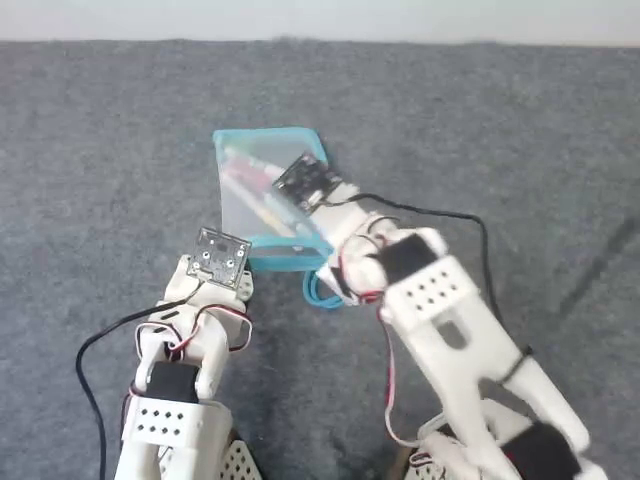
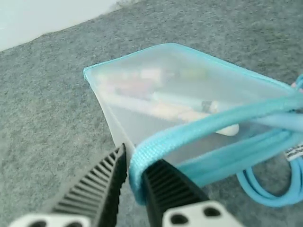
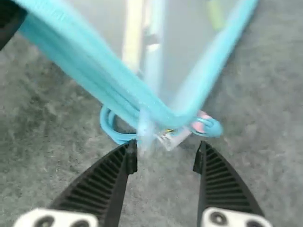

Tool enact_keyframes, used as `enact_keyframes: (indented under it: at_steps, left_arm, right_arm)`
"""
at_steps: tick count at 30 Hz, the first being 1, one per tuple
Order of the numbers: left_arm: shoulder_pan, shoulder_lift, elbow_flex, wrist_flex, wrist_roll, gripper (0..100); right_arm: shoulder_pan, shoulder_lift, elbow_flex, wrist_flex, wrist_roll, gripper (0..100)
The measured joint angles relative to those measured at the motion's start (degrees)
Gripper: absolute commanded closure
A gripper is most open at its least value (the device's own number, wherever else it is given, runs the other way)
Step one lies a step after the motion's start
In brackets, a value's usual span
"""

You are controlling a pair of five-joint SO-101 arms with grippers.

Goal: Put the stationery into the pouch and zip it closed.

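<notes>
Carpet (image 1: 100, 150) | pouch (image 2: 156, 99) edge between left fingers (image 2: 165, 189) | right fingers (image 3: 113, 175) spread at corner

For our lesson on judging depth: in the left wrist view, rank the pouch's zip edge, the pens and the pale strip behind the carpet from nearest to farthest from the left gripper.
1. Zip edge, clamped in the left gripper.
2. Pens, inside the pouch, farther back.
3. Pale strip, beyond the carpet.
</notes>
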Motion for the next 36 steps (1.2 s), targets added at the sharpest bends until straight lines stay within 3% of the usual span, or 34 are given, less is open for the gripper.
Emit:
enact_keyframes:
  at_steps: [4, 8, 14, 18, 30, 36]
  left_arm:
    - [0.0, 0.0, 0.0, 0.0, 0.0, 99]
    - [0.26, 0.0, 0.0, 0.0, 0.0, 99]
    - [0.0, 0.0, 0.0, 0.0, 0.0, 99]
    - [0.0, 0.0, 0.0, 0.0, 0.0, 99]
    - [-0.09, 0.0, 0.0, 0.0, 0.0, 99]
    - [-0.09, 0.0, 0.0, 0.0, 0.0, 99]
  right_arm:
    - [1.76, 2.55, -4.22, 4.57, 0.0, 81.2]
    - [5.36, -0.18, -7.21, 8.97, 0.18, 99.4]
    - [5.27, -5.98, -7.21, 15.21, 1.93, 98.9]
    - [5.27, -5.54, -5.54, 14.15, 1.93, 99.2]
    - [5.27, 7.21, -5.45, 8.79, 1.93, 99.2]
    - [1.58, 13.89, -12.4, 8.62, 0.53, 99.2]
